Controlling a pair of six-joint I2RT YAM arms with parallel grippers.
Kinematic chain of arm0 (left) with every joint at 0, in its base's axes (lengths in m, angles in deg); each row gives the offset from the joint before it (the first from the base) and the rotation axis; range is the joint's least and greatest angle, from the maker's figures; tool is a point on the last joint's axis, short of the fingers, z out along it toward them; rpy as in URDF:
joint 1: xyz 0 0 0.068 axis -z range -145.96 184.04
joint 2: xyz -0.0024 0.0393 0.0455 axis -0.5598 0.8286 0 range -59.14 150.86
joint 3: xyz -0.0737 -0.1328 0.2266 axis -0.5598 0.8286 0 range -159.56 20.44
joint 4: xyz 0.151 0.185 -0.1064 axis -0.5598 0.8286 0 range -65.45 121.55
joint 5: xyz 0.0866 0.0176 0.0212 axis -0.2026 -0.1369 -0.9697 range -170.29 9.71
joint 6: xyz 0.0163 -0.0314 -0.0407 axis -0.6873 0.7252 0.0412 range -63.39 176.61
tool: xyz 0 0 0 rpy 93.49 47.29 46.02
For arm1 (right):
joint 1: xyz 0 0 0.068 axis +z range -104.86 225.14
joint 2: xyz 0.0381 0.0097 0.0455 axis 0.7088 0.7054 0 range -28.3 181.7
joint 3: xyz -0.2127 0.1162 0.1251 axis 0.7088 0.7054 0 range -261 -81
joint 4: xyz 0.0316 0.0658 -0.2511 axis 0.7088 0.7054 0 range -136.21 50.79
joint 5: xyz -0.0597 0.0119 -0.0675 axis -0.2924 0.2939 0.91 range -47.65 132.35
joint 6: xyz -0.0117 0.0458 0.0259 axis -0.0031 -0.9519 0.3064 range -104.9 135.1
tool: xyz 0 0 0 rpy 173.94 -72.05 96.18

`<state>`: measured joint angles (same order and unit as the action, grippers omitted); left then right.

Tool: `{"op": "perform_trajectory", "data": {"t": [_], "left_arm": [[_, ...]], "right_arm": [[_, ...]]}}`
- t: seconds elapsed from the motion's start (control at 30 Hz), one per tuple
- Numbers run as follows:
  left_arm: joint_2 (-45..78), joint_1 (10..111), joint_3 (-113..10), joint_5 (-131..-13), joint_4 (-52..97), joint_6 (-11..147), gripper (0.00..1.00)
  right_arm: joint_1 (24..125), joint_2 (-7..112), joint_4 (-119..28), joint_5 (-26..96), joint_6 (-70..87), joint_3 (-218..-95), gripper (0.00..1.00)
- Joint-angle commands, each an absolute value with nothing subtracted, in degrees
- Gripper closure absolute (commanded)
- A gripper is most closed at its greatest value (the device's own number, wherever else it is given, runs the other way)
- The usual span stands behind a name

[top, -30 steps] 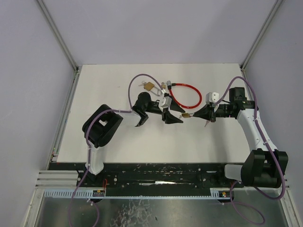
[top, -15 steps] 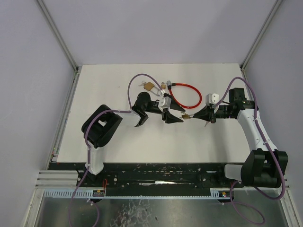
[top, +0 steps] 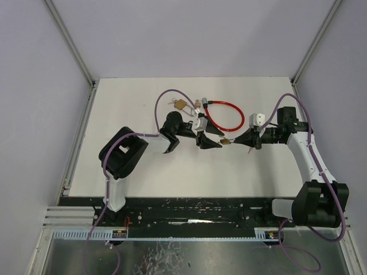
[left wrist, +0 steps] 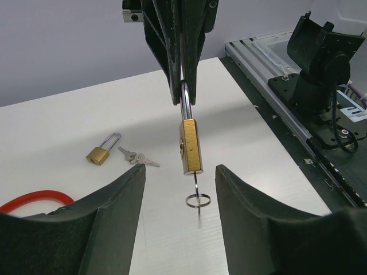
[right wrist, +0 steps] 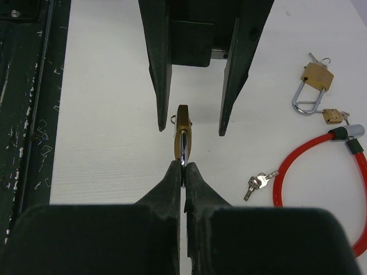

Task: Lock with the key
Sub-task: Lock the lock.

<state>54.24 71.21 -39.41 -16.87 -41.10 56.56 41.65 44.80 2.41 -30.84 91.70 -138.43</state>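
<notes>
Two black claws meet at one rectangular brass padlock. Its polished steel shackle is clamped in the right gripper. The left gripper stands apart, one finger on each side of the body. A wire key ring hangs just below, its key apparently inserted. Any stamping is too small to read.

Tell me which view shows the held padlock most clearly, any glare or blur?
Left wrist view: padlock sharp, evenly lit, small glint on its shackle. Right wrist view: padlock end-on, the right gripper dark and soft in the foreground. Top view: unblurred, but the padlock too small for detail.
</notes>
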Motion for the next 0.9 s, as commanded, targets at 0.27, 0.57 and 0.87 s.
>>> {"op": "perform_trajectory", "data": {"t": [0.27, 0.57, 0.87], "left_arm": [[54.2, 71.8, -40.6, -15.4, -43.8, 58.2, 0.56], [55.4, 72.8, -41.9, -14.9, -44.5, 59.2, 0.64], [55.4, 73.0, -43.1, -15.1, -39.6, 56.2, 0.96]], "right_arm": [[41.7, 44.3, 3.3, -34.4, 93.2, -139.6, 1.0], [42.2, 44.6, 3.2, -34.4, 93.1, -139.5, 1.0], [43.1, 45.0, 3.2, -34.2, 93.0, -139.6, 1.0]]}}
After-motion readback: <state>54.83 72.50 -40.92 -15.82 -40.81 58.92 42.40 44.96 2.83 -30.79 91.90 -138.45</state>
